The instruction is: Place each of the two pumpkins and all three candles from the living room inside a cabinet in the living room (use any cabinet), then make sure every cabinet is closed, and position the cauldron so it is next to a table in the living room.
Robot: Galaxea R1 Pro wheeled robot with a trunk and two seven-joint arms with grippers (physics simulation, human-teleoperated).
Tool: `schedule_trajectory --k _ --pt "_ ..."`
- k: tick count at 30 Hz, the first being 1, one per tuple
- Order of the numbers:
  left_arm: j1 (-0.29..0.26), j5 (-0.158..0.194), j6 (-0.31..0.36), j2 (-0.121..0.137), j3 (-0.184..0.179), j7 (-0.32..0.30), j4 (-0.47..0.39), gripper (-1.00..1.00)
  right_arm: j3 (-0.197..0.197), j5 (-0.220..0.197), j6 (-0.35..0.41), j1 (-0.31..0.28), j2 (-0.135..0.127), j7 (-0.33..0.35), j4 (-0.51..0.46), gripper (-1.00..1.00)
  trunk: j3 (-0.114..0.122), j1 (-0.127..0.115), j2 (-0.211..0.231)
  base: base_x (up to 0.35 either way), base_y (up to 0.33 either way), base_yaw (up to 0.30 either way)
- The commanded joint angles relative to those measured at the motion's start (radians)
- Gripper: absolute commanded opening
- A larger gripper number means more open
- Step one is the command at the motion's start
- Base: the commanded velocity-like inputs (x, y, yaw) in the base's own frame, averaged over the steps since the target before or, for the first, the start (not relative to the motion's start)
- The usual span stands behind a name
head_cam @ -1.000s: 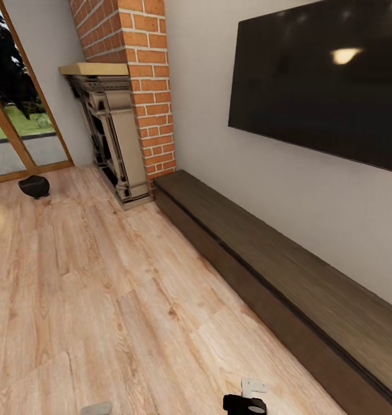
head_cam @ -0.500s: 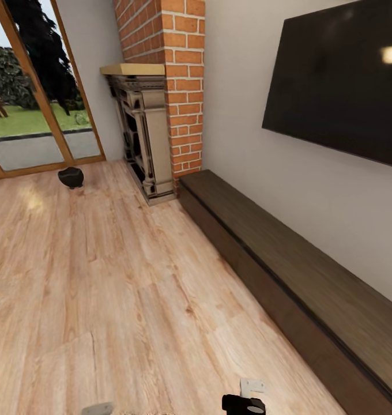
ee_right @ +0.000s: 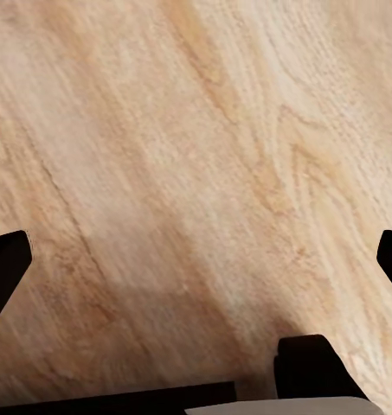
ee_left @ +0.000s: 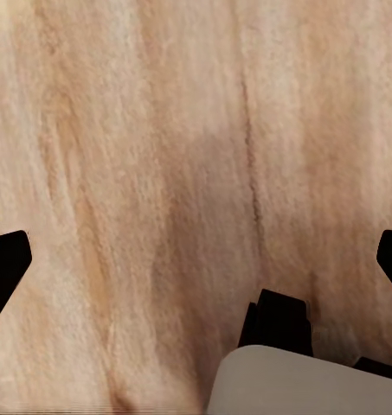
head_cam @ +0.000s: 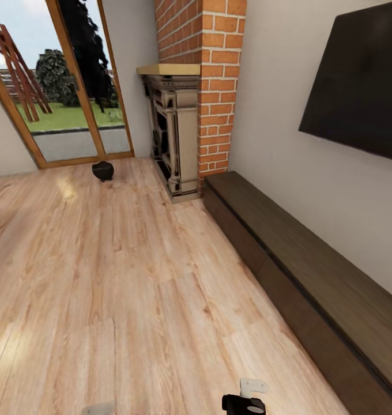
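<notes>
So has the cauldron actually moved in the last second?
No. The cauldron sits in the same spot beside the glass door, left of the fireplace; the camera panned.

Wide bare wood floor (head_cam: 104, 276) ahead, open to the glass door (head_cam: 75, 115). Only obstacle on it: cauldron (head_cam: 102, 170), near the door, well apart from the fireplace (head_cam: 176, 138). Right side walled off by the long low cabinet (head_cam: 300, 271), drawers closed, top bare; TV (head_cam: 363, 98) overhangs it. Both wrist views: fingers spread, bare floor between them.
</notes>
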Motion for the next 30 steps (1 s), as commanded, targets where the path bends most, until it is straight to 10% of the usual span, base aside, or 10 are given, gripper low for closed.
schedule_trajectory --k 1,30 --pt "0.000 0.000 0.000 0.000 0.000 0.000 0.000 1.00 0.000 0.000 0.000 0.000 0.000 0.000 0.000 1.00 0.000 0.000 0.000 0.000 0.000 0.291" --pt "0.000 0.000 0.000 0.000 0.000 -0.002 0.000 1.00 0.000 0.002 -0.001 0.000 0.008 0.000 0.000 1.00 0.013 0.000 0.000 0.130 0.086 0.194"
